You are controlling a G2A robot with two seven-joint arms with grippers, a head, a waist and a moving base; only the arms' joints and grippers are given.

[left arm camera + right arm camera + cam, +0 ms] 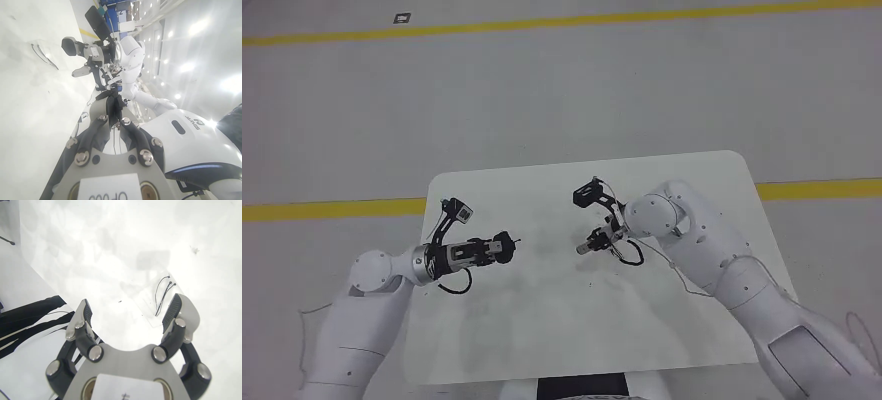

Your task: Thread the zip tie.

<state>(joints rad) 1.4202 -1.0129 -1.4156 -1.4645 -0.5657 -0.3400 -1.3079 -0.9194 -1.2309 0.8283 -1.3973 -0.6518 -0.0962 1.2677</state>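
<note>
Three black zip ties point(163, 294) lie side by side on a clear sheet point(145, 306) flat on the white table point(672, 310). Two are close together, and the third bows away from them. Their long axis runs away from the right gripper point(130, 299), so the tail tips are nearest to it and the small square heads are at the far end. The right gripper hovers just beside those tails with its fingers spread wide and nothing between them. One ribbed pad sits almost over the tail tips, so the ties lie ahead of it and slightly off to that finger's side, not centred in the gap. My judgement is that a small sideways shift and a descent would bring the ties between the pads. The left gripper point(112, 98) is farther from the ties, beyond the right gripper and facing it across the table, which makes the right arm the nearer one. Its pads are pressed together, but I cannot tell whether anything thin is pinched between them. From the top view the ties are too fine to pick out. In the right wrist view a thin dark strand point(8, 240) with a knobbed end is cut off at the edge, and I cannot say whether it is another tie
</note>
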